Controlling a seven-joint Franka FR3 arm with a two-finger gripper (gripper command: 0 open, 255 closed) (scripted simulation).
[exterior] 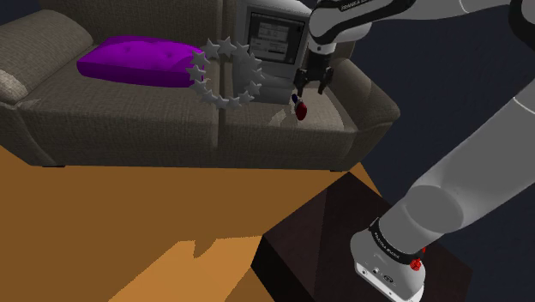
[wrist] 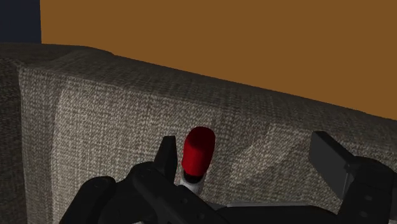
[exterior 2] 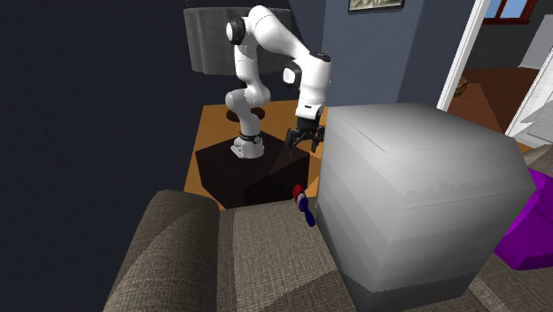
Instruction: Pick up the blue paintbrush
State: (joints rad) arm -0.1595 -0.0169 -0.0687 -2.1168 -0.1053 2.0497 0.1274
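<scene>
The blue paintbrush (exterior: 299,108) lies on the seat of the brown sofa (exterior: 129,120), near its front edge, in the middle right of the shoulder view. It is close to the grey box (exterior: 279,73) that sits on the sofa. The gripper (exterior: 310,84) hangs over the brush, which is just below it and a tiny bit to the left in that picture. The two black fingers (wrist: 167,154) are spread apart and hold nothing. In the wrist view the brush's red end sits between them, just beside one finger and far from the other, touching neither as far as I can tell. So I think the gripper has to go down and slide over a little, so the brush is in the middle before the fingers close. The second exterior view shows the brush's long way: the red end points to the sofa's front edge and the blue part points to the back. In that picture the gripper is higher up, with a gap between it and the brush. The wrist view gives the red end up close. The second exterior view also shows how near the big grey box is to the brush, so a finger could bump it
</scene>
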